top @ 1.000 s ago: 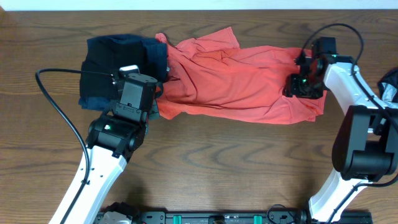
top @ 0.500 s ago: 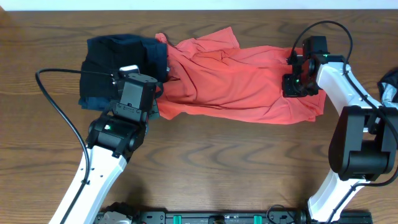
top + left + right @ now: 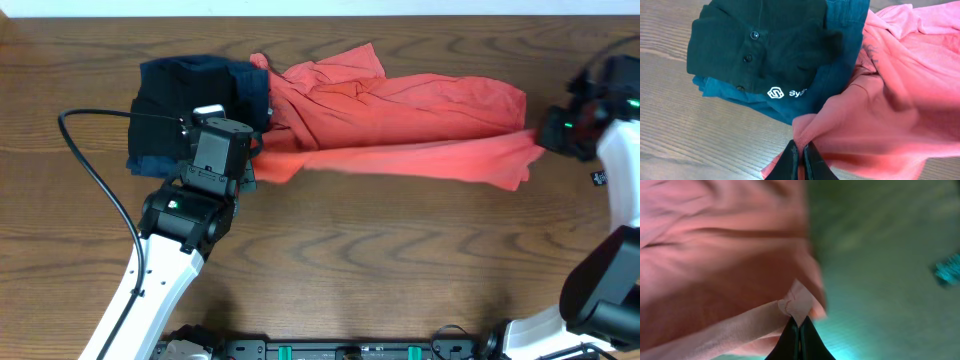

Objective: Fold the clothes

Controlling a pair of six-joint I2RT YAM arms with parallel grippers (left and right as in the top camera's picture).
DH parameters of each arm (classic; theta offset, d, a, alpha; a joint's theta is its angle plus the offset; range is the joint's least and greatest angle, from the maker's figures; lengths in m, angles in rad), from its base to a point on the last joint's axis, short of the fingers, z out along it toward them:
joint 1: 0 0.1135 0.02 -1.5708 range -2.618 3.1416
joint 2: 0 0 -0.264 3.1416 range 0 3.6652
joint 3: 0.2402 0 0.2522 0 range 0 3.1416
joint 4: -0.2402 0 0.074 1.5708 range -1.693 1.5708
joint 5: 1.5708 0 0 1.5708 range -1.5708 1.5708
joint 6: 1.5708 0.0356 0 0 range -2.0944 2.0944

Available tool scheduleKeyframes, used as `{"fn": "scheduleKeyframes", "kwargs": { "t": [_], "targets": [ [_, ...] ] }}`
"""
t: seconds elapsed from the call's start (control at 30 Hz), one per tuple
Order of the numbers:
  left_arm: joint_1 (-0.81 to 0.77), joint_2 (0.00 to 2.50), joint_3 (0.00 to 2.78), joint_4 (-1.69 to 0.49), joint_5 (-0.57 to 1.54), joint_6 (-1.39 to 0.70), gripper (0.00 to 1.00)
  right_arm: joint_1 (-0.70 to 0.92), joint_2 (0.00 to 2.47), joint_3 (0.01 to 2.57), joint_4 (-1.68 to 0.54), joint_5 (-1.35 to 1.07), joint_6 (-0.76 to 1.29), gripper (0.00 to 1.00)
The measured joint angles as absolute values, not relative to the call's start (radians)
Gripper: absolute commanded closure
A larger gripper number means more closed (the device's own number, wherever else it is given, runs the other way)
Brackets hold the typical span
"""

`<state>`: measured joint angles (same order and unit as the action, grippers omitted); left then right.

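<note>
A coral-red shirt [image 3: 400,125] lies spread across the middle of the table, its lower edge pulled taut between both arms. My left gripper [image 3: 800,160] is shut on the shirt's left corner [image 3: 805,131], close to the dark pile. My right gripper [image 3: 799,337] is shut on a pinch of the shirt's right hem [image 3: 796,302], and its arm [image 3: 590,120] is out at the far right of the table. A stack of folded dark clothes [image 3: 195,100], black on top of navy, sits at the left, beside the shirt.
A black cable [image 3: 95,170] loops off the left arm over the table. A small black object [image 3: 630,135] shows at the right edge. Wooden tabletop [image 3: 380,260] stretches in front of the shirt.
My right gripper has shut on the shirt's right hem and pulled it rightward, stretching the lower edge straight. The left arm has held still.
</note>
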<state>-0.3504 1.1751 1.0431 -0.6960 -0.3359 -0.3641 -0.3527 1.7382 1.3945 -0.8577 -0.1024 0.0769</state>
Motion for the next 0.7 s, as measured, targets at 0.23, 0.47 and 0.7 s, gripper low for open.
{"fn": "scheduleKeyframes", "kwargs": {
  "t": [0.23,0.47,0.7],
  "targets": [
    [-0.350,1.175,1.043,-0.697,-0.336,-0.361,0.94,-0.419,1.743,1.394,-0.897,-0.125,0.089,0.99],
    [-0.350,1.175,1.043,-0.698,-0.336,-0.361,0.94,-0.416,1.743,1.394,-0.885,-0.237,0.093,0.99],
    [-0.350,1.175,1.043,-0.700,-0.322,-0.361,0.94,-0.349,1.743,1.394,-0.877,-0.310,0.091,0.99]
  ]
}}
